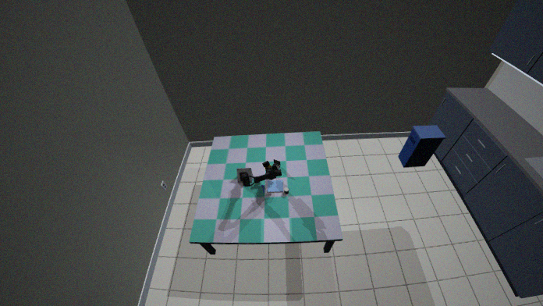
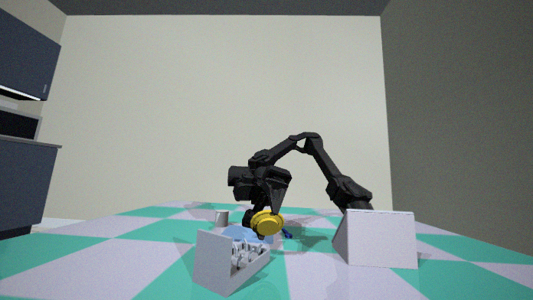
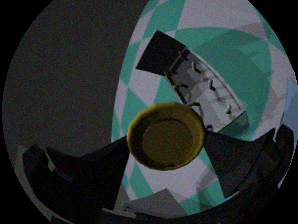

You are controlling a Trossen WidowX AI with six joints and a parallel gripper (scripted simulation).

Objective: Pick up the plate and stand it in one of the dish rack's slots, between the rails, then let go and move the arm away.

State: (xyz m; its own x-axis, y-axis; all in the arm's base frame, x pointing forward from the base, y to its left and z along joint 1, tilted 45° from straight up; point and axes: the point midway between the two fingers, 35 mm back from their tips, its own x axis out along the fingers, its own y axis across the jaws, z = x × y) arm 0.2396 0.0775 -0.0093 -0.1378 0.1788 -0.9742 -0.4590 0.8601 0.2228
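In the exterior view the grey wedge-shaped dish rack with metal rails [image 2: 230,257] sits near and slightly left of the round yellow plate [image 2: 266,223], which hangs almost on edge above it. The black parallel-jaw gripper [image 2: 273,213] pinches the plate's rim, fingers held wide by it. The rack's long axis, in the wrist view, runs diagonally beyond the plate.

A matt, smooth yellow finish, like plastic, is shown on the plate [image 2: 266,223]. The dish rack [image 2: 226,262] is seen with flat, matt grey walls, while its rails look like pale, slightly shiny metal. The arm [image 2: 329,168] is finished in matt black. A matt chequered surface is presented by the worktop [image 2: 96,264].
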